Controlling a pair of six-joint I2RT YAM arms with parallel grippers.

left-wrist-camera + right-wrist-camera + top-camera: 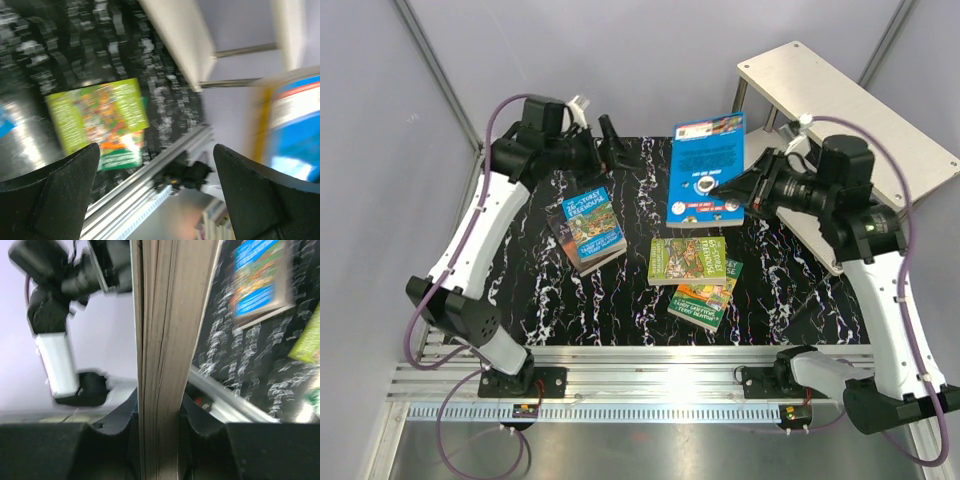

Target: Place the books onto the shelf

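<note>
My right gripper [727,189] [160,440] is shut on the right edge of a blue book with a round emblem [706,165], lifted over the mat beside the shelf [850,105]; its page edge [165,340] stands between my fingers. My left gripper [600,148] [155,200] is open and holds nothing. A blue Treehouse book [592,225] [260,280] lies on a darker book [560,236] at mat left. Two overlapping green books [690,260] [705,298] [97,112] lie mid-mat.
The black marbled mat [620,310] covers the table. A metal rail [650,365] with both arm bases runs along the near edge. The shelf's lower board [825,250] sits under my right arm. Grey walls close in both sides.
</note>
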